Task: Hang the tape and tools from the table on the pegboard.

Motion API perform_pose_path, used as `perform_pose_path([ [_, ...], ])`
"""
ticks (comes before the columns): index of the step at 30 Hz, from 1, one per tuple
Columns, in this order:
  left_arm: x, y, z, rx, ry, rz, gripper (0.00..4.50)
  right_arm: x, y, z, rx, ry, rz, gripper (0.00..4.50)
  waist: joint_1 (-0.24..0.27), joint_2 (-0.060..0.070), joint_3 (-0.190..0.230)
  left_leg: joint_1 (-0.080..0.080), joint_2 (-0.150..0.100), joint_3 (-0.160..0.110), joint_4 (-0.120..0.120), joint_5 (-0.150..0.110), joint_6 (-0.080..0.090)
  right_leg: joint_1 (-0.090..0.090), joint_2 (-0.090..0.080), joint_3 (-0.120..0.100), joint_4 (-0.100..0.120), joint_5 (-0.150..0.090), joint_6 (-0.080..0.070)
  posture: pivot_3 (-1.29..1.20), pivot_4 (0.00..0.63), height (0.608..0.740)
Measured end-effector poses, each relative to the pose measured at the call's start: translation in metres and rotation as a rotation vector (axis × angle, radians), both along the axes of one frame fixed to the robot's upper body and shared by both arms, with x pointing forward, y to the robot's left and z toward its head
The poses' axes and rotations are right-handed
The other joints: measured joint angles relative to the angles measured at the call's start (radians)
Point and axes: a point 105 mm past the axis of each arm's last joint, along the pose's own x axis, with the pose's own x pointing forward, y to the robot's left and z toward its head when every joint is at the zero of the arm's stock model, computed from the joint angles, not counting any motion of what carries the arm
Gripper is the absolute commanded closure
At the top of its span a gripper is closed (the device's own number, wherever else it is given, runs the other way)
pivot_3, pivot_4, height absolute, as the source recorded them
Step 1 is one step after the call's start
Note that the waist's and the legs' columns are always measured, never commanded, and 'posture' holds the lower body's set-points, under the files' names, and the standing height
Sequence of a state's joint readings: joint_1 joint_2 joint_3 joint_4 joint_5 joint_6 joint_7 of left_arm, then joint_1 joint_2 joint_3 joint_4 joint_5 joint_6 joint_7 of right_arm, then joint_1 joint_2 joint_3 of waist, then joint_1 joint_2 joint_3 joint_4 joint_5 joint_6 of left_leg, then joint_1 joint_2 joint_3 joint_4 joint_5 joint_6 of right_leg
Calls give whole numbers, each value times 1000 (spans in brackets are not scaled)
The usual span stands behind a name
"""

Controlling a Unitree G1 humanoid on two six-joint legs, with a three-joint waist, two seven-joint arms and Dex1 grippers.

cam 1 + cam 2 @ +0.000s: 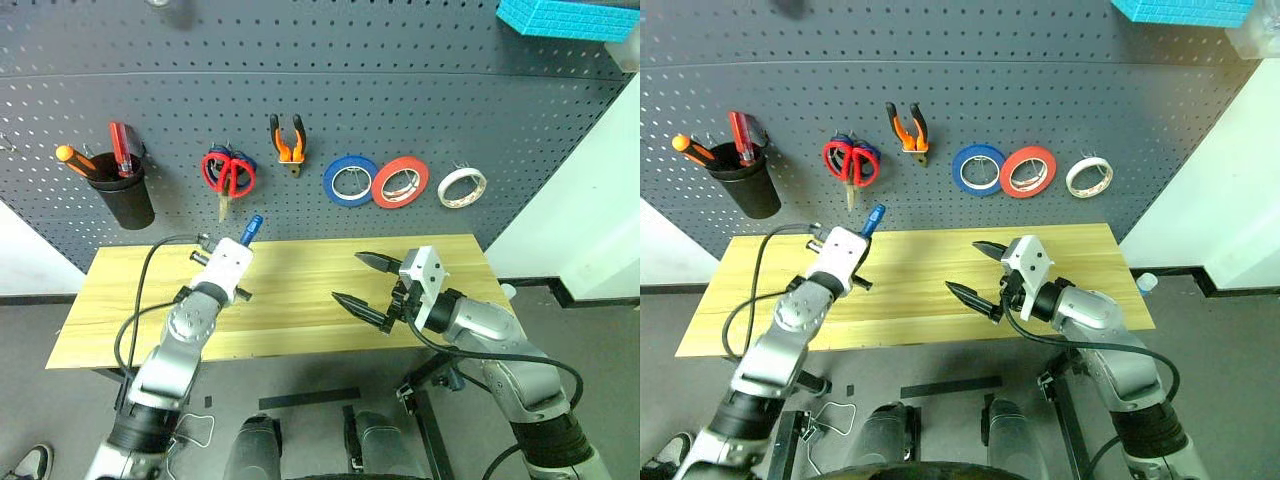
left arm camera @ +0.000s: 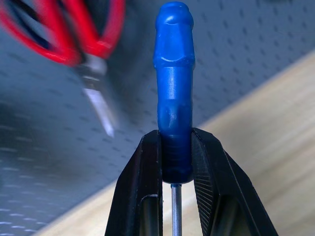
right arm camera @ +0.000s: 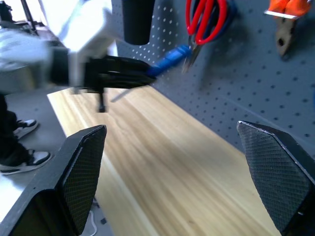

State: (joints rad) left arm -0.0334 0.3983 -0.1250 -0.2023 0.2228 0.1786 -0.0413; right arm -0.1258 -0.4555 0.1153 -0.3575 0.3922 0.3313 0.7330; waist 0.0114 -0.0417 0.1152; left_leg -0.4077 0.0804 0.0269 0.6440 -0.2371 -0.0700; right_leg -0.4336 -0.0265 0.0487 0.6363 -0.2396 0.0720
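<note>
My left gripper [image 1: 243,240] is shut on the slim blue-handled screwdriver [image 2: 173,73], whose handle sticks out past the fingertips toward the pegboard [image 1: 400,90], just below the red-handled scissors [image 1: 229,175]. The scissors hang on a hook, and the orange-handled pliers [image 1: 287,140] hang to their right. The whitish tape [image 1: 462,187] hangs furthest right. My right gripper [image 1: 347,278] stands open and empty above the middle of the table [image 1: 300,300], pointing left.
A black cup [image 1: 123,195] on the pegboard's left holds red and orange-handled screwdrivers. A blue roll [image 1: 350,180] and a red roll [image 1: 400,182] hang between the pliers and the tape. A turquoise box [image 1: 570,18] sits at the upper right.
</note>
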Motion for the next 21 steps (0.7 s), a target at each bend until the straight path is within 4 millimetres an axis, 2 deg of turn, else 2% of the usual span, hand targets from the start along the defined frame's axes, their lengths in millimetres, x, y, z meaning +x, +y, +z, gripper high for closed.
perform_pose_path([
  [3,-11,7,11,78,-177,68,4007,2,-4,0,-6,-9,-14,0,4,2,-9,1,0,0,1,0,0,4,-1,0,-5,2,0,115,0,721],
  [8,-19,33,55,83,-509,247,4007,3,-2,4,-7,-21,1,0,4,3,-24,1,0,1,1,0,0,5,-1,0,-6,3,1,121,0,721],
  [13,-14,50,107,54,-752,310,4008,4,3,10,0,-43,16,0,6,5,-33,1,0,1,1,0,0,5,0,0,-5,3,2,110,0,721],
  [19,-1,77,156,-33,-901,403,4008,4,3,10,-1,-44,15,0,6,5,-39,2,0,1,2,0,0,7,0,0,-5,6,5,103,0,721],
  [21,3,84,166,-45,-923,421,4008,4,3,9,-3,-44,14,0,6,5,-42,2,0,1,2,0,0,7,0,0,-5,6,6,102,0,721],
])
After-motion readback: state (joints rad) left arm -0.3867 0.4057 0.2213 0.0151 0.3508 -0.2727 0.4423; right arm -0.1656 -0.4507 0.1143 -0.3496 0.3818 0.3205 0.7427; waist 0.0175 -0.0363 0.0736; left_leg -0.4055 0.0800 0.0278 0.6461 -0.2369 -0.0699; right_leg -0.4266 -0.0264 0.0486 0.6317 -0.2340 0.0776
